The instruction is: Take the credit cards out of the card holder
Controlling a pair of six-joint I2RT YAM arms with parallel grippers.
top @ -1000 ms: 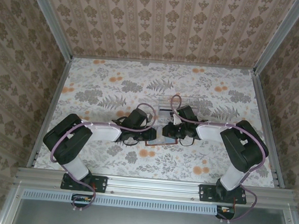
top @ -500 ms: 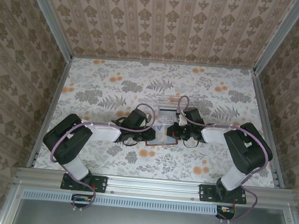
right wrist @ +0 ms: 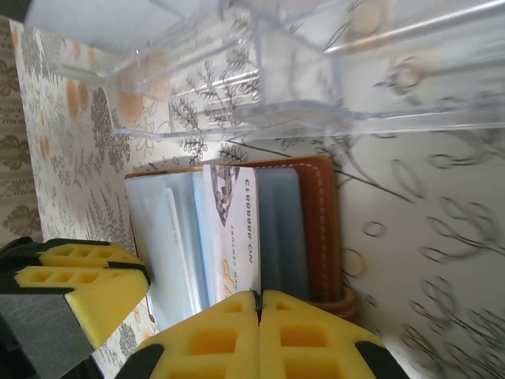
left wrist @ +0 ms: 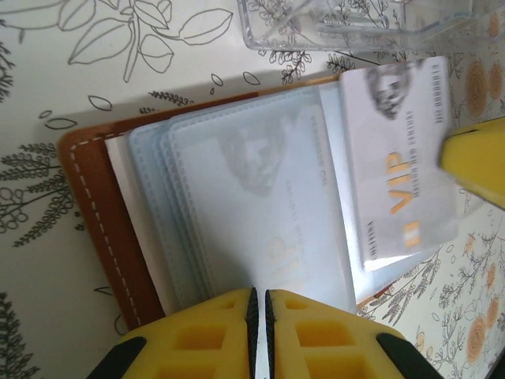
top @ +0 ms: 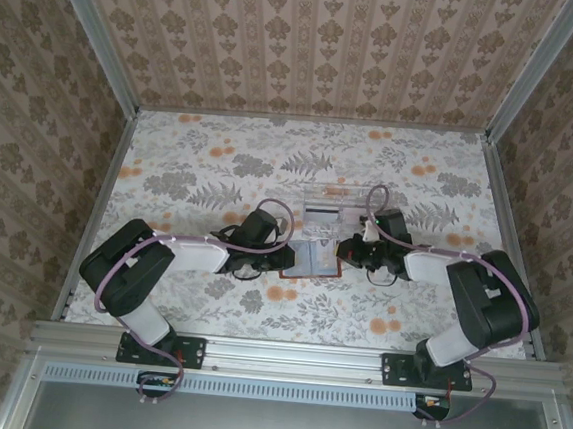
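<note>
Top external: right claw [top: 345, 250] shifted right, pinching card [left wrist: 398, 158].

The white credit card [left wrist: 402, 174] reads "VIP" in gold, with "NO 8888813" printed along one edge.

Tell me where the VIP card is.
Left wrist view, right side: the VIP card sticks partly out of the card holder, just below the clear tray, its edge pinched by the right gripper.

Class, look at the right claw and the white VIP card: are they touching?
Touching. The right wrist view shows the VIP card pinched in the seam of the shut right claw. The left wrist view shows its finger overlapping the card's edge.
</note>
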